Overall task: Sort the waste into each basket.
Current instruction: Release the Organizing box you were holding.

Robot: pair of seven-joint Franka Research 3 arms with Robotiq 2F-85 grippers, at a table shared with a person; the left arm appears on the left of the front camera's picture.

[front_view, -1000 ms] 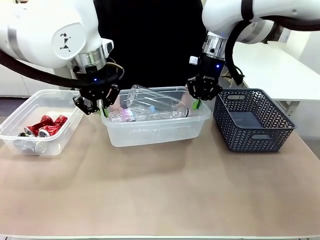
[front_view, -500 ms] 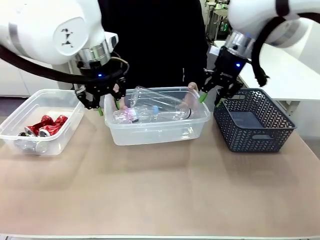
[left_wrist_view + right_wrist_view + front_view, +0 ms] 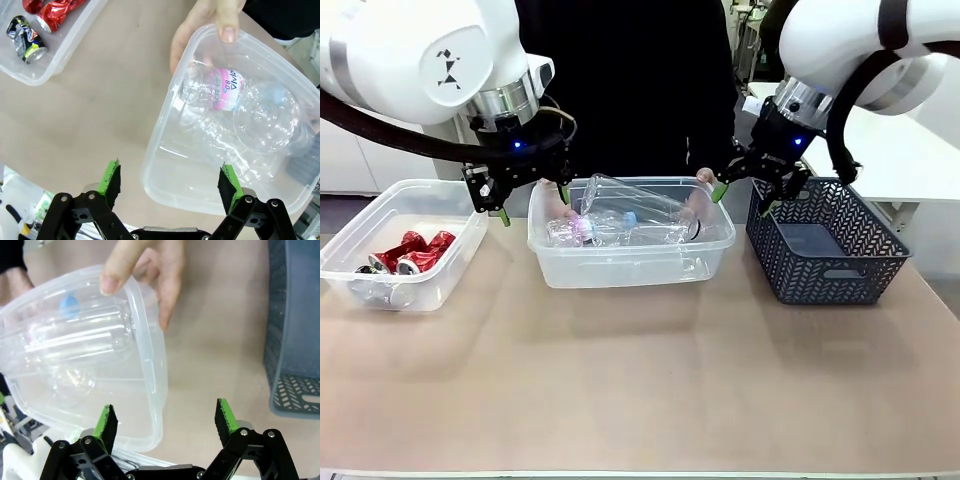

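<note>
as both arms rose, the bottle tub (hand-held) stayed.

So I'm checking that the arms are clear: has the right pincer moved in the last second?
Yes. The right pincer has risen and shifted right, toward the mesh basket.

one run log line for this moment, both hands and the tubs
left hand open | right hand open | bottles in middle tub | cans in left tub
</note>
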